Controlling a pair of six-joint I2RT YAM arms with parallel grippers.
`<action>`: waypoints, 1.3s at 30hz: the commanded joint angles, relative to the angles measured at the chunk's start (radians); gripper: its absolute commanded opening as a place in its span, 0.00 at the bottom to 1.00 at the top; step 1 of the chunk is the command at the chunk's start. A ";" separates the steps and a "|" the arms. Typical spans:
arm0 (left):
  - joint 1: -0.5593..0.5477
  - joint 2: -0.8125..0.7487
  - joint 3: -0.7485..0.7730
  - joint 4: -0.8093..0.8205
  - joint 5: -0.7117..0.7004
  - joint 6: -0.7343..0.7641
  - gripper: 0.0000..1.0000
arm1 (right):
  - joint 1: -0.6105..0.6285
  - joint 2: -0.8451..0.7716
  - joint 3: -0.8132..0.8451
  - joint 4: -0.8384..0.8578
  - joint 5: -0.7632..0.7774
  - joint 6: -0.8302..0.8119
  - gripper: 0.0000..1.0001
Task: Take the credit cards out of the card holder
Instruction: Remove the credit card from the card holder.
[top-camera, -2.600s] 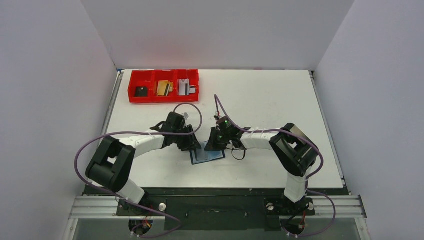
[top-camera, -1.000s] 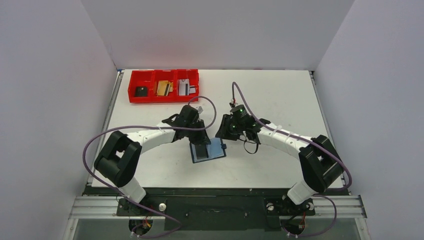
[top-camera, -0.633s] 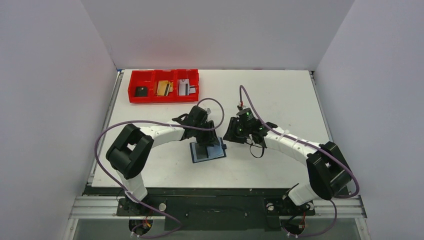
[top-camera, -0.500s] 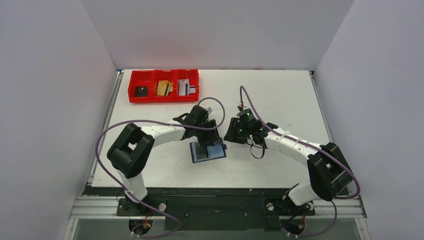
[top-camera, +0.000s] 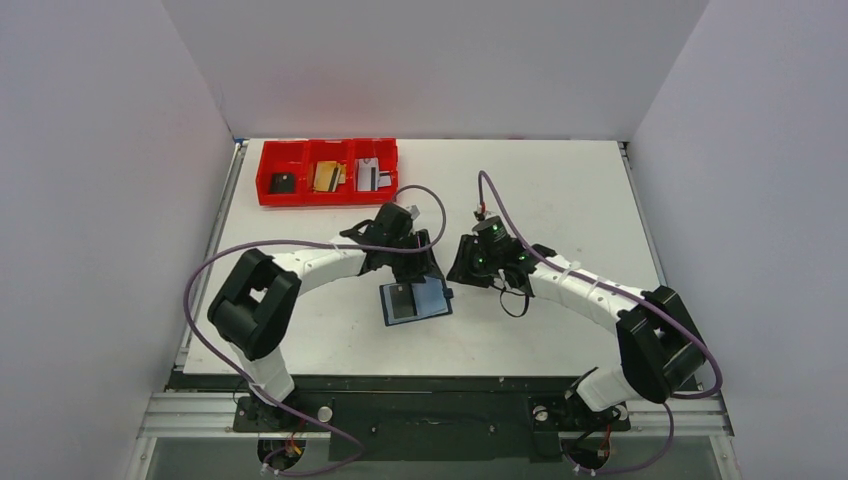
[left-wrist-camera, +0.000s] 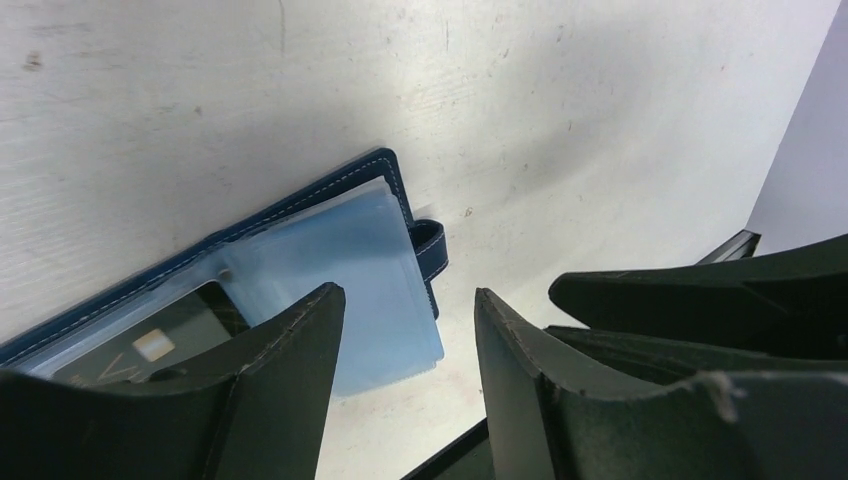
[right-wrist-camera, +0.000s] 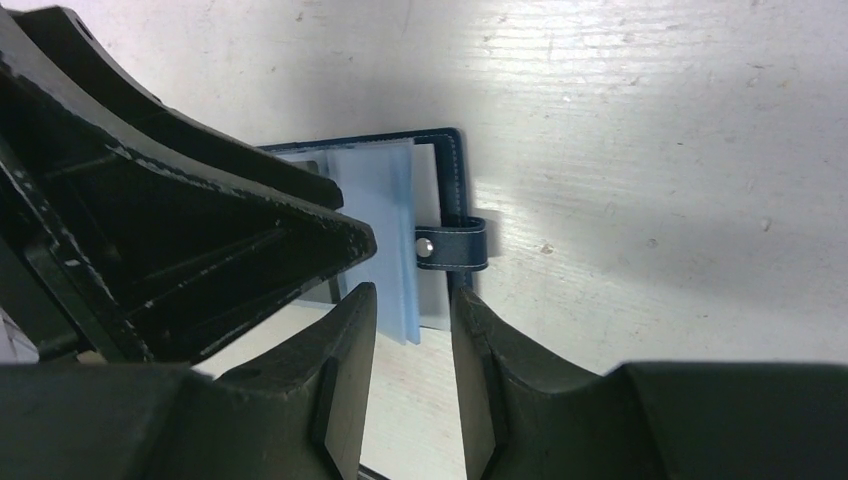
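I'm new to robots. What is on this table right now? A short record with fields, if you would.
Card holder: lying open
Inside it: one dark card in a pocket
Red tray: black card, gold cards, silver cards, in separate compartments
Left tool: open, empty, over card holder's edge
Right tool: open, empty, beside card holder

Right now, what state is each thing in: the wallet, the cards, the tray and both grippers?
Wallet: open, lying flat.
Dark card: still in a wallet pocket.
Tray: holds several cards, at least one per compartment.
Left gripper: open, empty, above the wallet.
Right gripper: slightly open, empty.
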 joint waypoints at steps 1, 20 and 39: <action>0.042 -0.103 0.000 -0.018 -0.035 0.026 0.49 | 0.042 0.005 0.081 0.009 0.002 -0.005 0.30; 0.169 -0.304 -0.238 -0.109 -0.104 0.089 0.06 | 0.159 0.336 0.246 0.106 -0.130 0.026 0.29; 0.148 -0.187 -0.312 0.027 -0.060 0.063 0.00 | 0.133 0.383 0.182 0.168 -0.128 0.033 0.28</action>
